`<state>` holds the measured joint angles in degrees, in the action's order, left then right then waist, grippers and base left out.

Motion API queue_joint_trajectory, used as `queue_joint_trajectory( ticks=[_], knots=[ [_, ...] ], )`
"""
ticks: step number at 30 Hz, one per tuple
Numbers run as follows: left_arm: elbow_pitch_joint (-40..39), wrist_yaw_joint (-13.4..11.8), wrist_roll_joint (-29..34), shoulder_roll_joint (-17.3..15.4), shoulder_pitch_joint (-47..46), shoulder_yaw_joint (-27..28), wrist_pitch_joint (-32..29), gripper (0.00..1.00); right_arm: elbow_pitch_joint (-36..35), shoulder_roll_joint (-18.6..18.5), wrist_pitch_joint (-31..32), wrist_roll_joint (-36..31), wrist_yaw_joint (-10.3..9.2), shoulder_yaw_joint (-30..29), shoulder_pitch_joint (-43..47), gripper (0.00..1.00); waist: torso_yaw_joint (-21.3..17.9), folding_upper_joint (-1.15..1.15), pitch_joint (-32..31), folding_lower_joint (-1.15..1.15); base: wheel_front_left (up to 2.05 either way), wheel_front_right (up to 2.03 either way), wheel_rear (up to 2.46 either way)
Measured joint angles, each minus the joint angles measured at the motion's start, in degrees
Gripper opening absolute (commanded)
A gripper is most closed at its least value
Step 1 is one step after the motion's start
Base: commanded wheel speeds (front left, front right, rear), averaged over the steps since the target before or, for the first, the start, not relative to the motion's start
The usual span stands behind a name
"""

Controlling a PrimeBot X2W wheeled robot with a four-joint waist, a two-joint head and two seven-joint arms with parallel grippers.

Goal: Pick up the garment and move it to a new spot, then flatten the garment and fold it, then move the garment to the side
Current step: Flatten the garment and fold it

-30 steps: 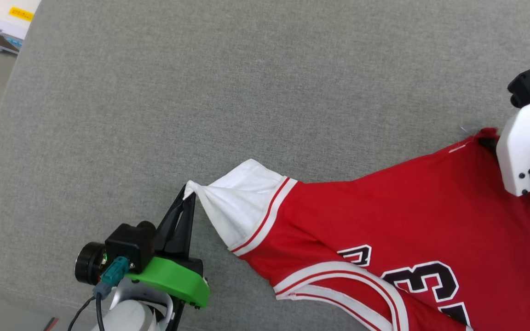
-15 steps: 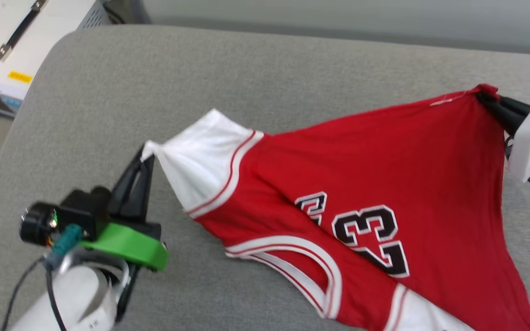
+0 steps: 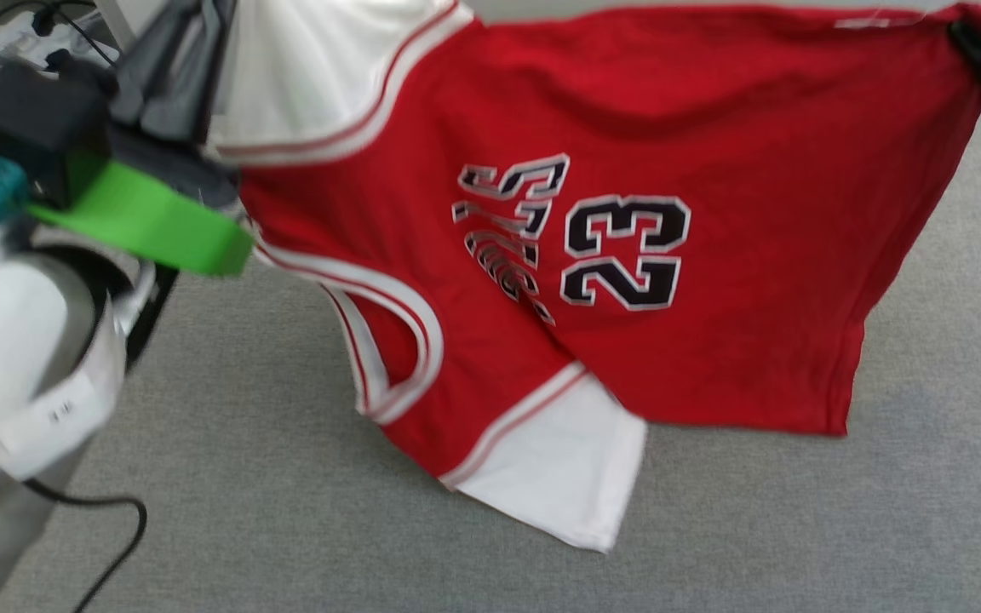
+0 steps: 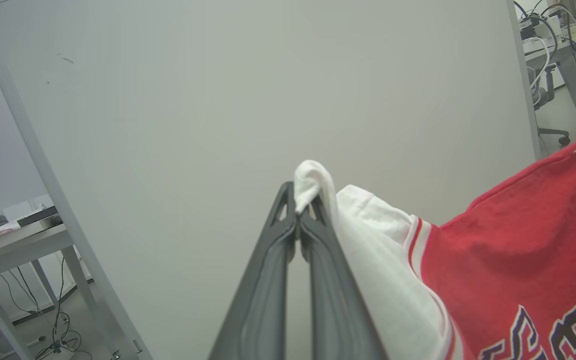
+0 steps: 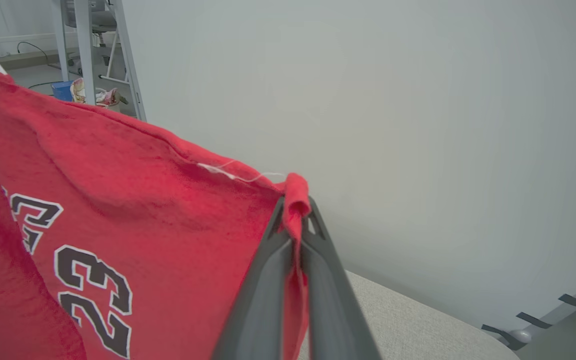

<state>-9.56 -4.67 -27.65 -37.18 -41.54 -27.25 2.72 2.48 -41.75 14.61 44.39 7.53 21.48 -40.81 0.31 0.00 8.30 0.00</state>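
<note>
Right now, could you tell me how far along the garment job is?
Pickup looks done: the left gripper pinches a white sleeve, the right gripper a red corner, and the garment hangs spread over the grey surface. Setting it down, flattening, folding and moving aside remain.

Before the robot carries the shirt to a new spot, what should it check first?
1. The left gripper is shut on the white sleeve of the shirt: ok.
2. The right gripper is shut on the red corner: ok.
3. Top edge stretched between both grippers: ok.
4. Shirt lifted clear of the gray cushion: cannot tell; the lower sleeve hangs low.
5. Fabric smooth: not ok; it sags and wrinkles at the lettering.
</note>
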Motion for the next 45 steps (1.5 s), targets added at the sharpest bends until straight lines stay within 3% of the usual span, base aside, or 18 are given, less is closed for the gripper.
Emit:
queue_joint_trajectory(
  ticks=[7, 12, 18, 26, 37, 45],
  knots=[
    [6.45, 5.12, 0.45, 1.97, -16.94, -0.15, -2.70, 0.00, -0.54, 3.43, 3.54, -4.27, 0.00, -5.15, -9.03, 0.00, -1.06, 0.00, 3.82, 0.00, 0.00, 0.00, 0.00],
    [14.82, 8.83, 2.14, 3.64, -32.76, -0.55, -3.96, 0.00, 4.48, 6.15, 4.47, -8.14, 0.00, -6.86, -21.94, 0.00, -1.45, 0.00, 8.75, 0.00, 0.00, 0.00, 0.00],
    [24.91, 11.09, 5.19, 5.49, -51.51, -2.25, -3.64, 0.00, 13.56, 8.77, 3.52, -12.99, 0.00, -5.76, -38.91, 0.00, -1.99, 0.00, 15.19, 0.01, 0.00, 0.00, 0.00],
    [38.27, 11.85, 5.48, 8.08, -69.15, -5.44, -0.43, 0.00, 25.84, 11.66, -2.07, -16.89, 0.00, -2.32, -56.68, 0.00, -2.69, 0.00, 22.52, 0.01, 0.00, 0.00, 0.00],
    [49.59, 12.01, 1.67, 9.03, -74.23, -13.29, 5.73, 0.00, 38.36, 14.24, -9.40, -16.02, 0.00, 6.52, -63.07, 0.00, -3.12, 0.00, 27.78, 0.01, 0.00, 0.00, 0.00],
    [51.76, 12.01, -4.15, 6.49, -63.58, -17.60, 9.12, 0.00, 41.32, 15.58, -15.34, -9.60, 0.00, 13.92, -54.79, 0.00, -3.42, 0.00, 27.06, 0.01, 0.00, 0.00, 0.00]
  ],
)
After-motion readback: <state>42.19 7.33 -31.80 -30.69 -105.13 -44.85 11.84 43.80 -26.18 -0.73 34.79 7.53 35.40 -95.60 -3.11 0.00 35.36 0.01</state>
